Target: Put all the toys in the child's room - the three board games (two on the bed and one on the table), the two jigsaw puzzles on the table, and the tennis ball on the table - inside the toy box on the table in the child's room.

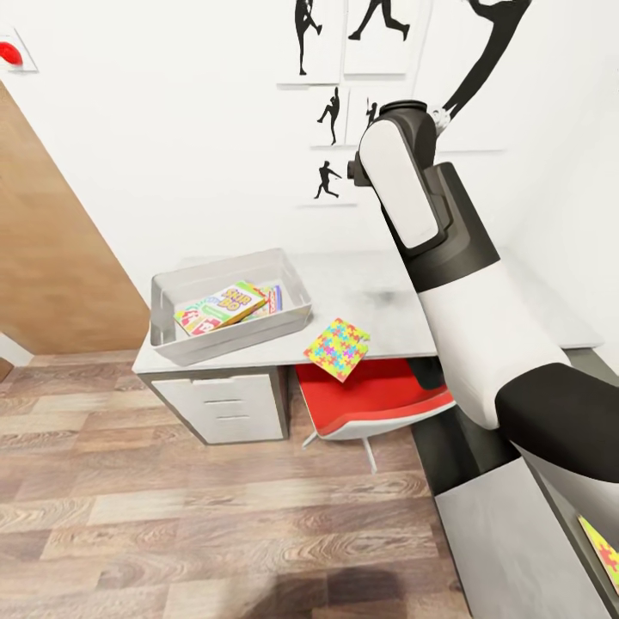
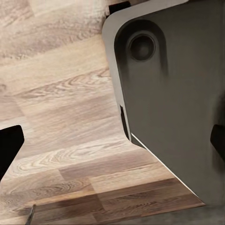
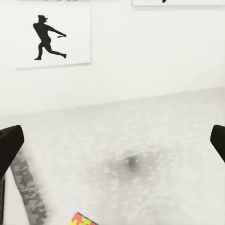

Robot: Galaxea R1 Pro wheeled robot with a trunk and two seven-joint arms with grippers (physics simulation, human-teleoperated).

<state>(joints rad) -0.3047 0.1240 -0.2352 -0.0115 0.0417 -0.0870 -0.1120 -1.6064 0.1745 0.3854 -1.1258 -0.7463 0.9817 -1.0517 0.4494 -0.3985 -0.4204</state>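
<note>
Multicoloured jigsaw puzzle (image 1: 337, 348) overhangs the tabletop (image 1: 370, 292) edge
It lies flat, turned corner-forward (diamond-wise); both claws (image 3: 112, 143) spread open, empty.

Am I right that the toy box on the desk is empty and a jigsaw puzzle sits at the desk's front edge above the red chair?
Not quite: the toy box is not empty. The head view shows printed board games lying inside it, the Skip-Bo box on top. The rest holds: a jigsaw puzzle sits at the desk front edge, overhanging it above the red chair.
</note>
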